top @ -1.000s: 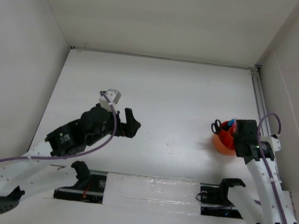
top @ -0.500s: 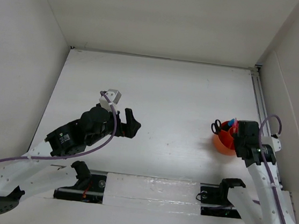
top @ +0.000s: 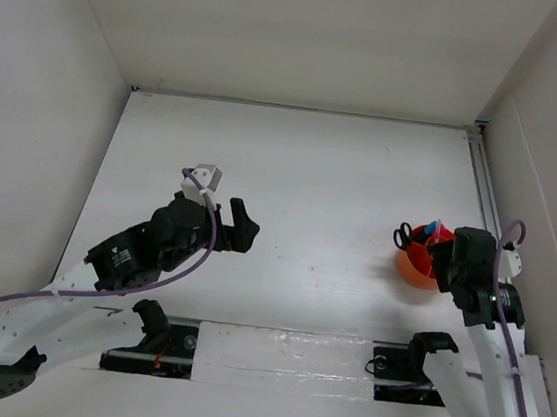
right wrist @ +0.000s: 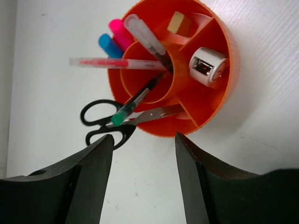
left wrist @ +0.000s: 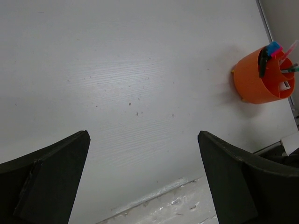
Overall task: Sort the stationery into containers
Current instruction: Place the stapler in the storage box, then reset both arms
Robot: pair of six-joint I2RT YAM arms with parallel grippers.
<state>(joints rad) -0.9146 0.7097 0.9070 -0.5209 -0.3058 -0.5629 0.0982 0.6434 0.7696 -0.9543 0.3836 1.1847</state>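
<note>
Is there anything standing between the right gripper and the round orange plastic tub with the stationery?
Nothing visible does. The open right gripper faces the round orange plastic tub directly; only bare white table lies between, and the black-handled scissors lean out of the tub toward it.

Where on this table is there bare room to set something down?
Bare: the wide middle of the table between the left fingers and the tub, and the far strip by the back wall. Crowded: the right edge, where the right fingers hang by the tub.
</note>
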